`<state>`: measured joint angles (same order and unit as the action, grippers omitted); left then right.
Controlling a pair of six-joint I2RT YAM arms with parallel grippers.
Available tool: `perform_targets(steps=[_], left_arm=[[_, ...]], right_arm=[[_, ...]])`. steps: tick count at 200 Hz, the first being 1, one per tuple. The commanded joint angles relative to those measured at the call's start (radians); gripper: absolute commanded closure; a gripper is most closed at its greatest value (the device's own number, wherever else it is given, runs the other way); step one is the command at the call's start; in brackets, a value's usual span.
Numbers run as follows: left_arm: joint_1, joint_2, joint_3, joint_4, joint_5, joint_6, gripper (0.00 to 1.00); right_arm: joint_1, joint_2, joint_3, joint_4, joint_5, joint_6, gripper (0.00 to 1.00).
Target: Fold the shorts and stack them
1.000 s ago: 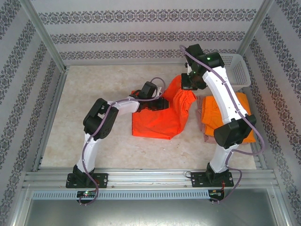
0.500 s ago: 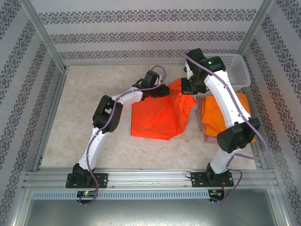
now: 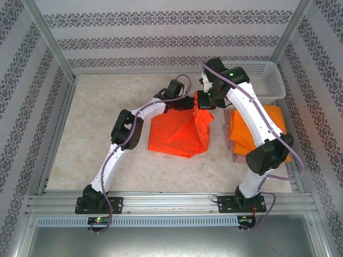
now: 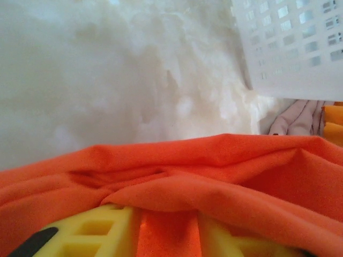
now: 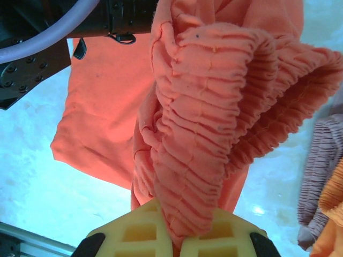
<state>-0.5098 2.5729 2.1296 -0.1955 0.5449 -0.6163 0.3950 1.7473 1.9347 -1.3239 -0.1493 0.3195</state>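
The red-orange shorts (image 3: 174,134) lie mid-table, bunched along their right side. My right gripper (image 3: 202,101) is shut on their ribbed waistband (image 5: 203,107), which hangs in a thick fold from the pinch (image 5: 177,235). My left gripper (image 3: 186,103) sits just left of it at the cloth's far edge. Its yellow fingers (image 4: 91,230) stand apart, and red-orange cloth (image 4: 214,166) lies loose between and over them. At the right, the folded orange shorts (image 3: 254,126) rest on the pink shorts (image 3: 238,157).
A white mesh basket (image 3: 270,80) stands in the far right corner, close behind the right arm; its wall (image 4: 289,48) shows in the left wrist view. Metal frame rails border the table. Bare tabletop spreads to the left and front.
Both grippers have drawn together above the shorts' far edge, the left moving toward the far side and the right moving left. The cloth has narrowed and bunched. The left jaws have spread apart.
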Motion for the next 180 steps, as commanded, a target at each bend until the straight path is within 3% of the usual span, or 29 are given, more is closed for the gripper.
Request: perform_targets(steps=[1,24,68,99,145,160,180], left_arm=[[0.049,-0.177,-0.133,0.005,0.0,0.039,0.53],[0.126,-0.388,-0.425,0.136,-0.006,0.012,0.4],[0.26,-0.713,-0.915,0.314,-0.01,-0.013,0.38],[0.276,-0.851,-1.129,0.34,-0.035,0.009,0.37],[0.29,-0.928,-1.332,0.48,-0.047,-0.063,0.37],[0.298,-0.953,-1.352,0.497,-0.044,-0.078,0.37],[0.311,-1.016,-1.368,0.497,-0.038,-0.084,0.37]], right_arm=[[0.017,0.031,0.016,0.008,-0.016,0.056,1.0],[0.027,0.061,0.029,0.018,-0.002,0.098,1.0],[0.07,0.167,0.089,0.025,0.029,0.149,1.0],[0.124,0.251,0.159,0.045,0.004,0.19,1.0],[0.214,0.41,0.303,0.044,-0.027,0.24,1.0],[0.247,0.47,0.333,0.075,-0.076,0.257,0.85],[0.262,0.526,0.344,0.166,-0.243,0.289,0.62]])
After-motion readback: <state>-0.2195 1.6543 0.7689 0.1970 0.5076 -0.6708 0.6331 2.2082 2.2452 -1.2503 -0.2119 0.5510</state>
